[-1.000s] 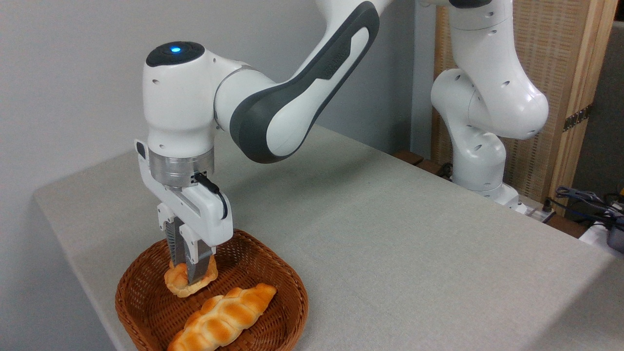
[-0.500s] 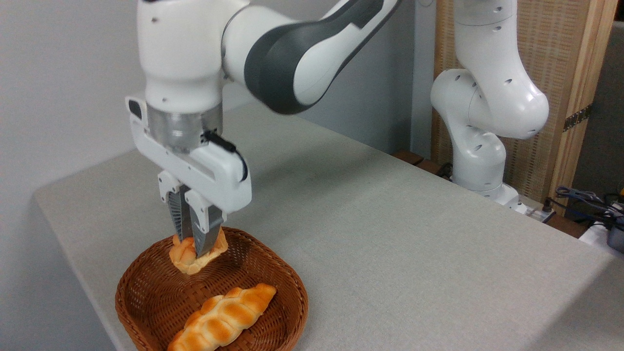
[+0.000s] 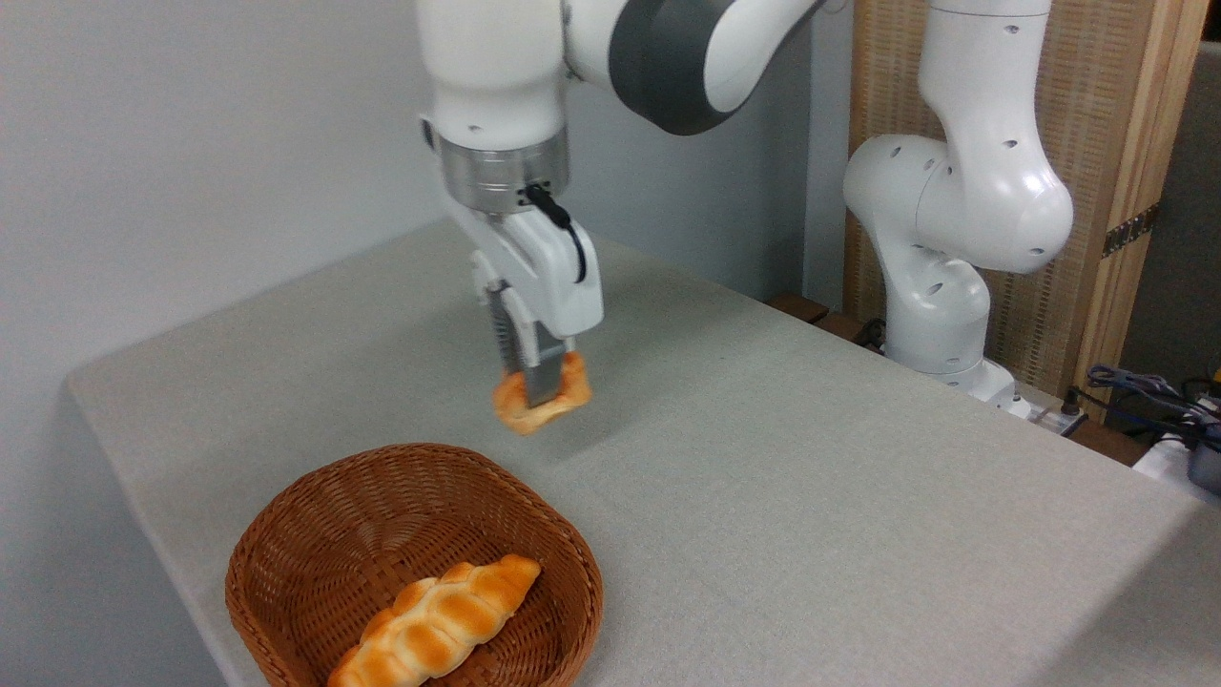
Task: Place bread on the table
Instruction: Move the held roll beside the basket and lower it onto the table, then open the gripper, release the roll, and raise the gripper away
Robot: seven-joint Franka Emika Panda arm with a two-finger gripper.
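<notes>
Basket (image 3: 286, 563) holds braided loaf (image 3: 439, 620); gripper (image 3: 534, 386) grips bread (image 3: 515, 401).

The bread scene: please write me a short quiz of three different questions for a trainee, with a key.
1. True or false: the bread rests on the table.
2. What lies in the basket? A. nothing B. a braided loaf C. two buns
3. Fill in: the gripper jaws are shut on the ____.

Key: 1. false, it hangs above the cloth. 2. B. 3. bread.
</notes>
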